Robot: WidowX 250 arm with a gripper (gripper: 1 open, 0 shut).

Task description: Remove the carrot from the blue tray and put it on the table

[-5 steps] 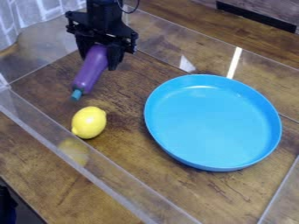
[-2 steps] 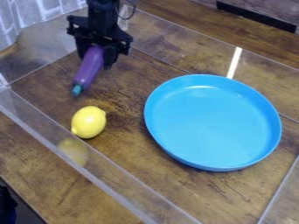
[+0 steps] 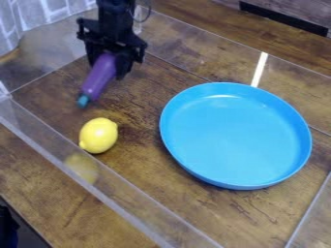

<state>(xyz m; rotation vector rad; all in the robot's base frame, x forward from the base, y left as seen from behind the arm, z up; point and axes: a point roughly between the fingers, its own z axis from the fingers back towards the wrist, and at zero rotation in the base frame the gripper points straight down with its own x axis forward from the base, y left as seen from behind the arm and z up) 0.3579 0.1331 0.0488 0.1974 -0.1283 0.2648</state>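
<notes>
The carrot (image 3: 96, 79) is a small purple vegetable hanging at a slant, with its greenish tip pointing down-left close to the table (image 3: 181, 58). The black gripper (image 3: 110, 62) comes down from the top left and is shut on the carrot's upper end, one finger on each side. The blue tray (image 3: 239, 131) lies to the right with nothing in it, well apart from the carrot. I cannot tell whether the carrot's lower tip touches the wood.
A yellow lemon (image 3: 97, 135) lies on the table just in front of the carrot's tip. Clear acrylic walls (image 3: 77, 170) run along the near-left edge and the far-left side. Bare wood lies between the lemon and the tray.
The gripper and the carrot have shifted slightly, then held still. The lemon and the tray have not moved.
</notes>
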